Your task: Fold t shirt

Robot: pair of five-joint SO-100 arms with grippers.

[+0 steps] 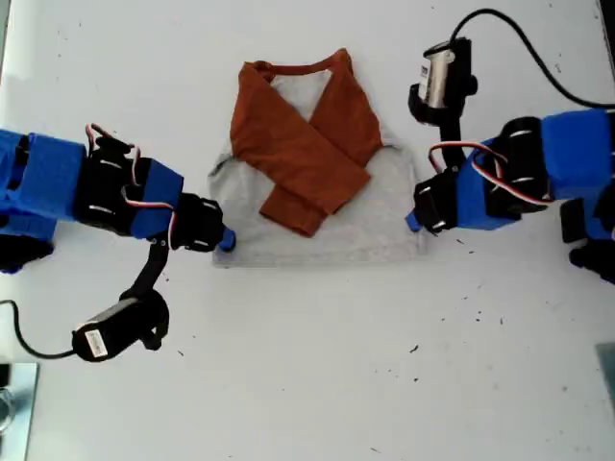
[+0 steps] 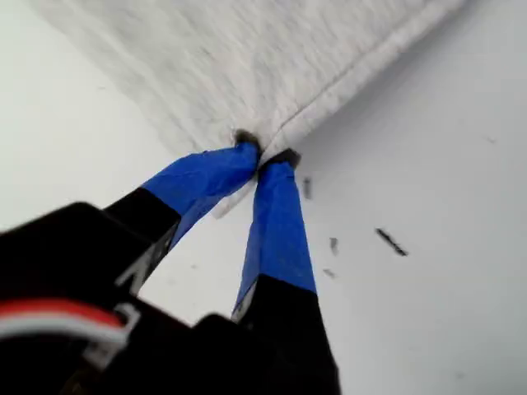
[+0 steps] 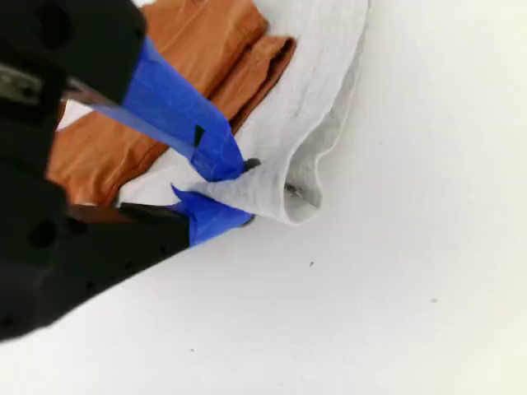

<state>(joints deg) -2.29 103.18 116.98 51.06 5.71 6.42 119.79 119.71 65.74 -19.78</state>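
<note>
Two grippers hold the shirt (image 1: 384,206), which lies flat on the white table (image 1: 317,375), collar (image 1: 298,67) away from the camera in the exterior view. Its rust sleeves (image 1: 307,158) are crossed over the grey body.

My first gripper (image 1: 225,240) is at the shirt's hem corner on the exterior view's left. In the first wrist view its blue-taped jaws (image 2: 265,155) are closed on that corner, right where the hem band meets the side edge.

My second gripper (image 1: 411,221) is at the shirt's opposite side edge, a little above the hem. In the second wrist view it (image 3: 239,191) is clamped on a raised fold of grey cloth, with a sleeve cuff (image 3: 268,62) just behind it.

Nothing lies on the shirt except its own sleeves. Small black specks (image 1: 415,349) dot the table below the hem, well apart from the shirt. A black cable (image 1: 538,48) loops beyond the shirt's shoulder on the exterior view's right.
</note>
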